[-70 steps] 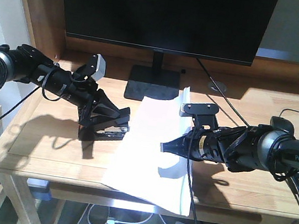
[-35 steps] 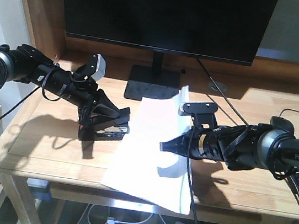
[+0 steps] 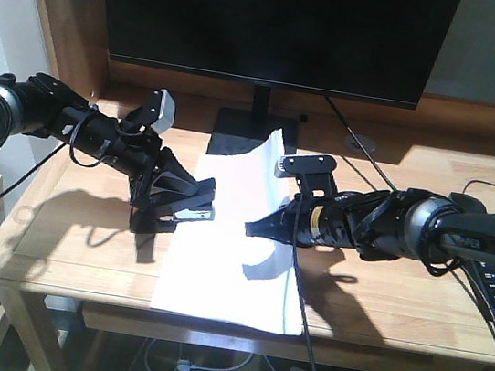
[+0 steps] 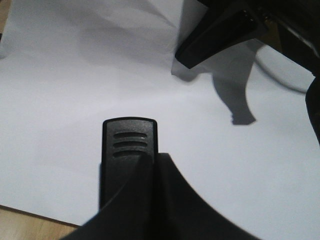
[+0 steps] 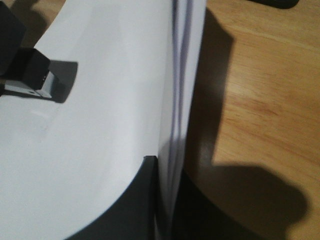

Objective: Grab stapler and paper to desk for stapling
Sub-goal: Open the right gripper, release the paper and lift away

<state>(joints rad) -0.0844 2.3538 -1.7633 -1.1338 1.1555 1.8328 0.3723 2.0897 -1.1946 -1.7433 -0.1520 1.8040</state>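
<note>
My left tool clamps the stapler, nose at the paper's left edge. My right tool pinches the right edge, I reckon to steady the sheets on the counter.

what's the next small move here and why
Probably the right gripper should slide the paper slightly toward the stapler. Its jaws pinch the paper's right edge, while the stapler, held in the left gripper, overlaps only the left margin, its nose casting a shadow on the sheet.
</note>
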